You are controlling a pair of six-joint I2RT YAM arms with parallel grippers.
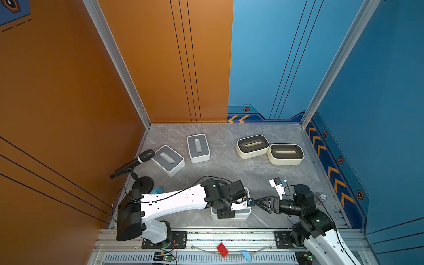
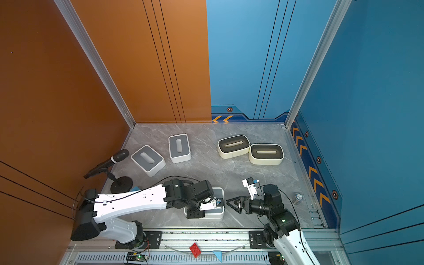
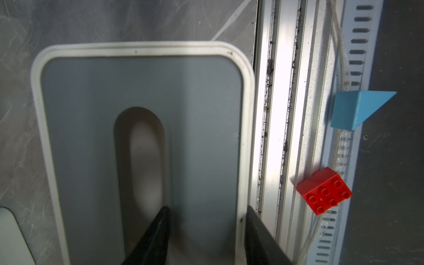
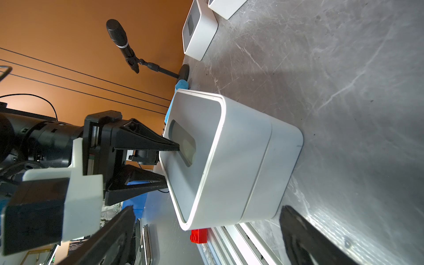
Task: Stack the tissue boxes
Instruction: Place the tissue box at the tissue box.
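The left gripper (image 3: 207, 207) is pinching the top tissue box (image 3: 142, 91) at the front edge of the tabletop (image 1: 229, 169); the right gripper (image 2: 229, 202) is hanging wide open.

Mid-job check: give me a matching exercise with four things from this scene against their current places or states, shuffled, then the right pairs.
Things
1. left gripper
2. right gripper
3. cream boxes
4. red brick

Places or states
A. on the front rail
B. open, holding nothing
C. side by side at the far right of the table
D. shut on the near grey-topped box, one finger in its slot

Pairs: 1-D, 2-B, 3-C, 4-A
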